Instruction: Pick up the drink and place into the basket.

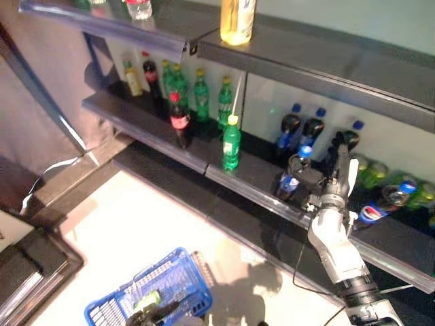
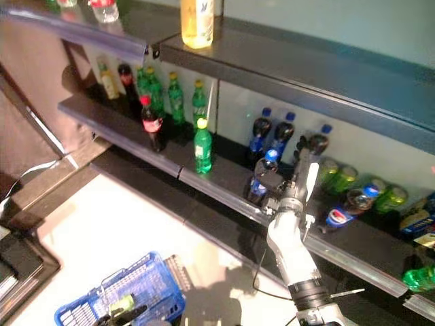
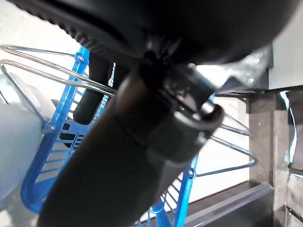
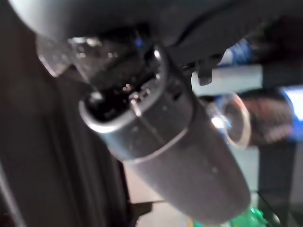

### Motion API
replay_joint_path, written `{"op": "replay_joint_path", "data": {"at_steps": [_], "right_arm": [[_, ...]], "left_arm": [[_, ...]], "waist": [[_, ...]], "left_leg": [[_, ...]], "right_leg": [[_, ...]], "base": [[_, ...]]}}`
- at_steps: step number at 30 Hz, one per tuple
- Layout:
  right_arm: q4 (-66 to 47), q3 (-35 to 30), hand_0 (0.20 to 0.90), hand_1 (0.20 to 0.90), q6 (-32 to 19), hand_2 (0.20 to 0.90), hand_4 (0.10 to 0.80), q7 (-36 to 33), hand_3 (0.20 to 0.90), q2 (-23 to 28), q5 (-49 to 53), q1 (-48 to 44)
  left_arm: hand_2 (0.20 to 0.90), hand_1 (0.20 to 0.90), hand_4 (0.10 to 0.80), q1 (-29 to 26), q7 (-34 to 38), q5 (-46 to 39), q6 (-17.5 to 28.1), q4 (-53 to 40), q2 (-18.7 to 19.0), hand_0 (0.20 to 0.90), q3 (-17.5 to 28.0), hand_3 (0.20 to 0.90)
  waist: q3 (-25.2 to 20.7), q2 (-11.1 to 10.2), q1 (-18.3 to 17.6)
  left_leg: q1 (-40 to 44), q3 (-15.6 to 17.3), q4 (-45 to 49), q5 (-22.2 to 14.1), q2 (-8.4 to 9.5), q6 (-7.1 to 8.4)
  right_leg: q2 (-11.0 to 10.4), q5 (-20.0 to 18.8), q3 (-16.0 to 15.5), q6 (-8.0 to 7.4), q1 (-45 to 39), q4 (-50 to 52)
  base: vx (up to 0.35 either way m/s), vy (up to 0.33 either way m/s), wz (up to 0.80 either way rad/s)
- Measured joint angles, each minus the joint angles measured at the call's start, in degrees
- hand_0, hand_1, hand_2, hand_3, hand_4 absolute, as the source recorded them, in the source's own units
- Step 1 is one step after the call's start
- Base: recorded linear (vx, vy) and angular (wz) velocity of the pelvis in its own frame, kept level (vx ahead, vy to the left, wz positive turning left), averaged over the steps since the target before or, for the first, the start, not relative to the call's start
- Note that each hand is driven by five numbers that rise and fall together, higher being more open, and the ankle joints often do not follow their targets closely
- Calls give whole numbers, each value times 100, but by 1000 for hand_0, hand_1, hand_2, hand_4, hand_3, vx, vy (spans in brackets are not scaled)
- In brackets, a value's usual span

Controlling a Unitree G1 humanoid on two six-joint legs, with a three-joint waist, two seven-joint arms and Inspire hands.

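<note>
Left eye view, nearest first: a blue basket point(image 1: 170, 285) sits on the pale floor at the bottom edge, the left hand point(image 1: 160, 314) at its handle, fingers curled round a wire handle point(image 3: 57, 78) in the left wrist view. Farther up, the right hand point(image 1: 340, 159) reaches over the middle shelf point(image 1: 251, 187) among dark blue-capped cola bottles point(image 1: 291, 173); its grip I cannot tell, perhaps just beside one. Beyond stand a green bottle point(image 1: 232, 144) and a red-capped cola point(image 1: 179, 122)
</note>
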State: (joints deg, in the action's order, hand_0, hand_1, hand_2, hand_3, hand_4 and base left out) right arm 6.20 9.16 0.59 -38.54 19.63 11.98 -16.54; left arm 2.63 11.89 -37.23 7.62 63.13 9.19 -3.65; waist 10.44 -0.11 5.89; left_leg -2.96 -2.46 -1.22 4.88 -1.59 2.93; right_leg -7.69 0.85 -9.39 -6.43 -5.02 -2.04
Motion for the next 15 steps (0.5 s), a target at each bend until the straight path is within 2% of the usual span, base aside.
{"op": "replay_joint_path", "data": {"at_steps": [5,9,15], "right_arm": [[174,-9,900,900,-126,900,800,-609,900,-66,-6,-664],[229,-17,900,900,-191,900,800,-1149,900,-76,-7,-1032],[231,-22,900,900,-200,900,800,-1846,900,-93,-2,-1093]], "left_arm": [[300,300,100,-397,-11,-25,25,-249,-31,300,-96,200],[300,300,100,-623,-26,-219,101,-399,4,300,-335,200],[300,300,100,-711,-43,-265,287,-521,-20,300,-532,200]], "waist": [[594,168,44],[918,291,50],[1172,386,43]], "left_leg": [[-371,-119,314,-7,62,-21],[-660,-133,515,0,81,-47],[-807,-129,532,41,114,-105]], "right_leg": [[-45,33,-134,11,280,248],[-83,97,-123,17,626,571],[-164,127,-92,-14,847,727]], "base": [[-104,17,11],[-112,10,3],[-84,-2,-1]]}}
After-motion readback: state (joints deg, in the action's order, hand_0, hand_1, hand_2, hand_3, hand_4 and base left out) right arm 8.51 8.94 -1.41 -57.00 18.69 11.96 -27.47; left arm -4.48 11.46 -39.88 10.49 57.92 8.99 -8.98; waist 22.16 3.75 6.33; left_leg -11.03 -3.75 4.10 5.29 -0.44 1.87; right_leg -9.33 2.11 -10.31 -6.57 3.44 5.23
